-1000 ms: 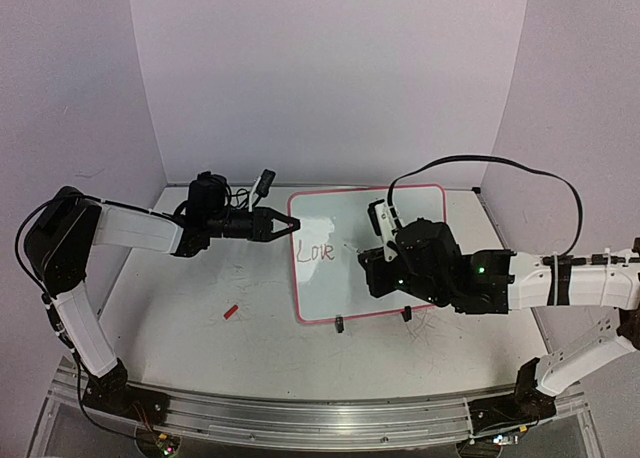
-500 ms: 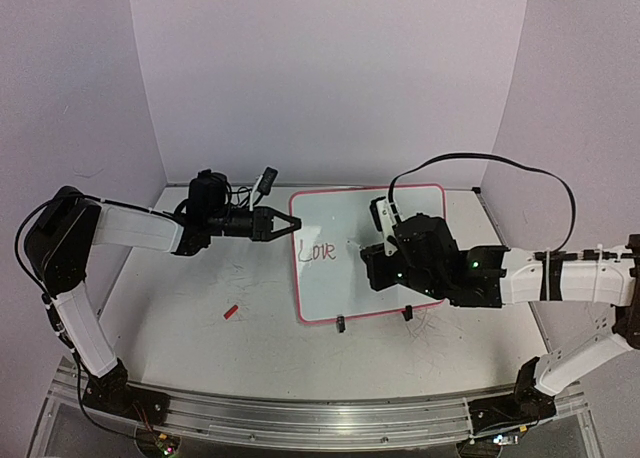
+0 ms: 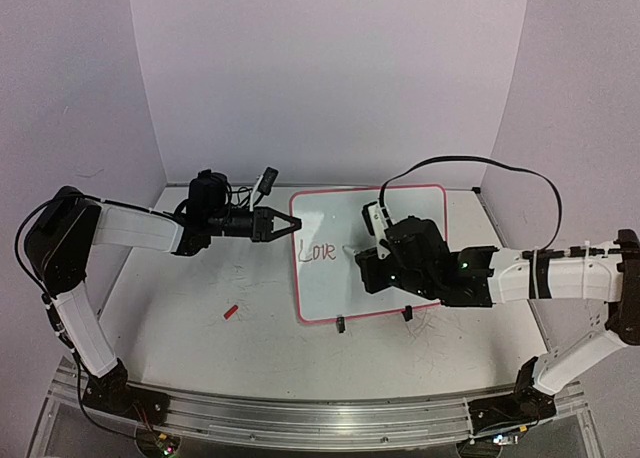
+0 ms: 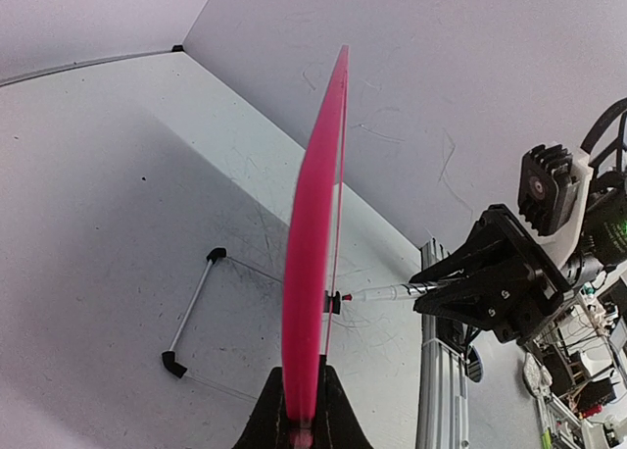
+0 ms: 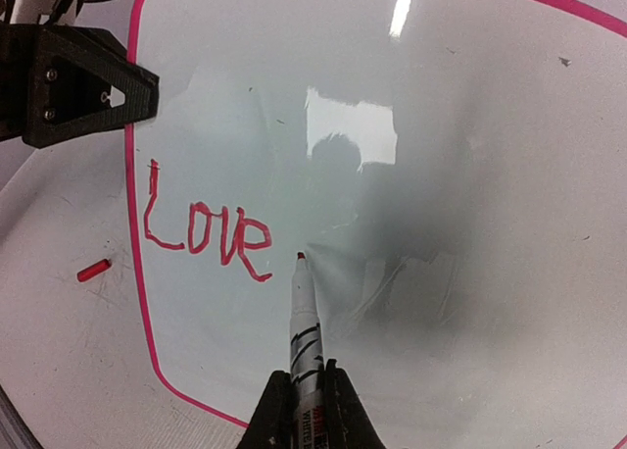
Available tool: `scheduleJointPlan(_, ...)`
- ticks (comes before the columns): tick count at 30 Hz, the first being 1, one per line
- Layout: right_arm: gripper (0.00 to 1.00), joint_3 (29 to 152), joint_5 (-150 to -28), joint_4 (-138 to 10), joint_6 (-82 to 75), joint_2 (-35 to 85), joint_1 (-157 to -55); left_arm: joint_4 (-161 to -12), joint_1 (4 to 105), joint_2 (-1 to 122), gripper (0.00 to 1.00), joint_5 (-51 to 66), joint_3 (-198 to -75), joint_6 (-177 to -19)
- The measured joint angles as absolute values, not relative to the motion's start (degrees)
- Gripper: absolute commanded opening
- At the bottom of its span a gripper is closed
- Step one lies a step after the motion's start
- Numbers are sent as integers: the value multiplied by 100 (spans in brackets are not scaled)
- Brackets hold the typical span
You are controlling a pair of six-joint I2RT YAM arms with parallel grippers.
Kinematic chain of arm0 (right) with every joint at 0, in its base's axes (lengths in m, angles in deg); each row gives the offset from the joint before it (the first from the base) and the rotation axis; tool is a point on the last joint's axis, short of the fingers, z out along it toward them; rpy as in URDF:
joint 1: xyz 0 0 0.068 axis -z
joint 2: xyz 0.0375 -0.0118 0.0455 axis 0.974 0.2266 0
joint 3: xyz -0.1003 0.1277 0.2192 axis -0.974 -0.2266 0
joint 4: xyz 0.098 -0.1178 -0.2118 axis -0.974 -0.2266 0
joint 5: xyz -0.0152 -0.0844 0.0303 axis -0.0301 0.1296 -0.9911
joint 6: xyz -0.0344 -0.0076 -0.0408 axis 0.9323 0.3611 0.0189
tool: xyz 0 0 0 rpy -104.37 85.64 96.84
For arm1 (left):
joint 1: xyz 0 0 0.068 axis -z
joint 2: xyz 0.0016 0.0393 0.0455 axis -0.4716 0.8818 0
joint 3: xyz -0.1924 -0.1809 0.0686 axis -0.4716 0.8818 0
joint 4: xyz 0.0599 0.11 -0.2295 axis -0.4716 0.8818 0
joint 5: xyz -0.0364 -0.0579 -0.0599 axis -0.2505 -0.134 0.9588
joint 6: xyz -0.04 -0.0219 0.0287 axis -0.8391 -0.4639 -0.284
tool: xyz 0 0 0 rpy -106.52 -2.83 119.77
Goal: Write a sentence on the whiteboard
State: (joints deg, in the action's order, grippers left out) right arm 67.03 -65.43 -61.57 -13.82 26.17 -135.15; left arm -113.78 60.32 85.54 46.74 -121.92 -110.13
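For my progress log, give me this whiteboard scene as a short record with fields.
Left end effector: shut on the whiteboard, at its left rim
Right end effector: shut on red marker
Marker tip: just right of the writing
Written so far: "Love", in red
Loose item: red cap on table, left of the board

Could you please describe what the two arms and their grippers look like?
The left arm and right arm have white link shells with black joints and bases. The left gripper and right gripper are black, with tapering triangular fingers fastened by small screws. A black cable arcs above the right arm, and a small green light glows near its wrist.
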Motion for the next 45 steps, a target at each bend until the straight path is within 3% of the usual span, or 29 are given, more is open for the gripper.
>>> scheduleJointPlan(45, 0, 6864, -6385, -6097, -1706, 2887, -13509, -11374, 6022, 8554, 0, 4703, -12185, -10951)
